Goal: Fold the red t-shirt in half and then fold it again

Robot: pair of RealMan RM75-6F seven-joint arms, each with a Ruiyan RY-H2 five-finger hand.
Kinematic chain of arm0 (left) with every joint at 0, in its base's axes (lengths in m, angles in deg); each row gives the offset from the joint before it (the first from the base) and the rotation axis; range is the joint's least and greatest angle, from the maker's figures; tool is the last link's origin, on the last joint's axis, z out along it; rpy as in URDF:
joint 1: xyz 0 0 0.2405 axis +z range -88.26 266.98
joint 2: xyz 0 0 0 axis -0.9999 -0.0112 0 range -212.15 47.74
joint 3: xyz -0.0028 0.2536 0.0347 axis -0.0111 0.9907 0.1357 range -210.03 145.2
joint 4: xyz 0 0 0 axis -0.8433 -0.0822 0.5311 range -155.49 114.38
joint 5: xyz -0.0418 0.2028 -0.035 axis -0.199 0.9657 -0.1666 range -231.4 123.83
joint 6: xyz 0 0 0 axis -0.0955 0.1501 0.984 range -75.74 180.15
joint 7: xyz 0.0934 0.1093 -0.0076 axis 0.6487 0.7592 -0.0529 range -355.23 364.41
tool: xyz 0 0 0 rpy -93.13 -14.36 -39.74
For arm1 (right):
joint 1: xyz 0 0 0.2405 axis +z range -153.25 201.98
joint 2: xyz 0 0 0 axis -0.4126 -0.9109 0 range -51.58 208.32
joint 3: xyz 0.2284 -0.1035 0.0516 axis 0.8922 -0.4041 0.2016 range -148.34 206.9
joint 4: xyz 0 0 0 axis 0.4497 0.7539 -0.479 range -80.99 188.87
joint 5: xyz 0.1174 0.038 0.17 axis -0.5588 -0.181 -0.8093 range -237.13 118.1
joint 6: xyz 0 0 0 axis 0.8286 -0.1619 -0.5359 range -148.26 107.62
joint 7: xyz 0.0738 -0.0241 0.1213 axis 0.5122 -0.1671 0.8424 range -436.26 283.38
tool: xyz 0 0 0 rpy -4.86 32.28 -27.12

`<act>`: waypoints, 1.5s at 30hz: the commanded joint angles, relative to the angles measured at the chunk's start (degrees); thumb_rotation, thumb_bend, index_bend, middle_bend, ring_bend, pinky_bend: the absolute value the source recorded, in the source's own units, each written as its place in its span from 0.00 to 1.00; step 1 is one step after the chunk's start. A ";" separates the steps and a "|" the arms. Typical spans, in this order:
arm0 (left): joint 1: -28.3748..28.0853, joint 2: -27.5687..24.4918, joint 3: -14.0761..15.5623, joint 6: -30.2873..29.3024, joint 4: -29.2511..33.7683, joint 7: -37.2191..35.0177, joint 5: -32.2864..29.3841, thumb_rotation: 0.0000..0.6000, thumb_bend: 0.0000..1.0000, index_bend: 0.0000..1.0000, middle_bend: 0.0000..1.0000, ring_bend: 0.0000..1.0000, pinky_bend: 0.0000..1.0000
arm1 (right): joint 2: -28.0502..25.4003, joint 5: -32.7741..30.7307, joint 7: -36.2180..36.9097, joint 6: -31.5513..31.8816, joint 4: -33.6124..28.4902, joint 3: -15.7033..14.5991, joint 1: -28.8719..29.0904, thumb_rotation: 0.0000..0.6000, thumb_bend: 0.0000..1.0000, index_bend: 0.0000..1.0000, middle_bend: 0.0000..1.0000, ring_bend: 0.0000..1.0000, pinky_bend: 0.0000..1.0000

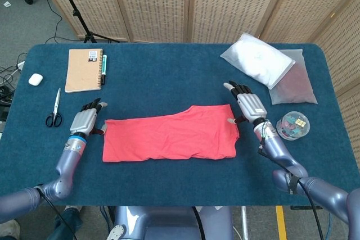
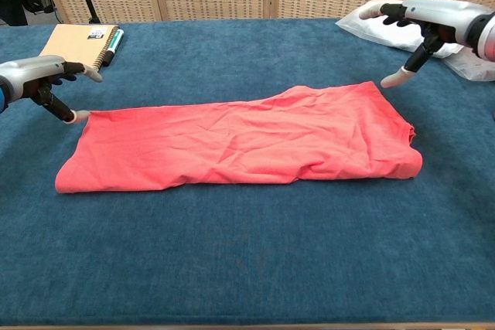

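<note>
The red t-shirt [image 1: 169, 139] lies flat on the blue table [image 1: 169, 77] as a long folded band, also seen in the chest view [image 2: 240, 141]. My left hand [image 1: 84, 121] hovers at its far left corner with fingers spread and nothing in it; in the chest view the left hand [image 2: 39, 79] has its thumb tip right at the cloth's corner. My right hand [image 1: 247, 107] is just off the far right corner, fingers extended and empty; the chest view shows the right hand [image 2: 418, 25] with its thumb tip beside the shirt's edge.
A notebook [image 1: 84, 70] with a pen [image 1: 104, 67] lies at the back left, with scissors [image 1: 54, 109] and a small white case [image 1: 36, 79] nearer the left edge. A white bag [image 1: 256, 59], a dark pouch [image 1: 293, 85] and a round clear tub [image 1: 292, 125] sit at the right.
</note>
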 commanded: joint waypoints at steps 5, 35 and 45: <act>0.88 -0.91 -0.55 -0.72 1.30 -1.75 2.17 1.00 0.36 0.03 0.00 0.00 0.00 | -1.87 1.91 -0.41 3.10 -2.61 -0.29 -1.37 1.00 0.00 0.00 0.00 0.00 0.00; 0.22 -5.54 0.75 -3.08 7.38 6.56 0.15 1.00 0.34 0.27 0.00 0.00 0.00 | -15.67 34.11 -4.79 49.75 -19.66 -16.86 -31.13 1.00 0.00 0.00 0.00 0.00 0.00; -1.13 -1.35 0.08 -3.88 4.05 9.37 -4.29 1.00 0.35 0.32 0.00 0.00 0.00 | -15.66 33.82 -2.21 49.55 -18.04 -15.89 -31.41 1.00 0.00 0.00 0.00 0.00 0.00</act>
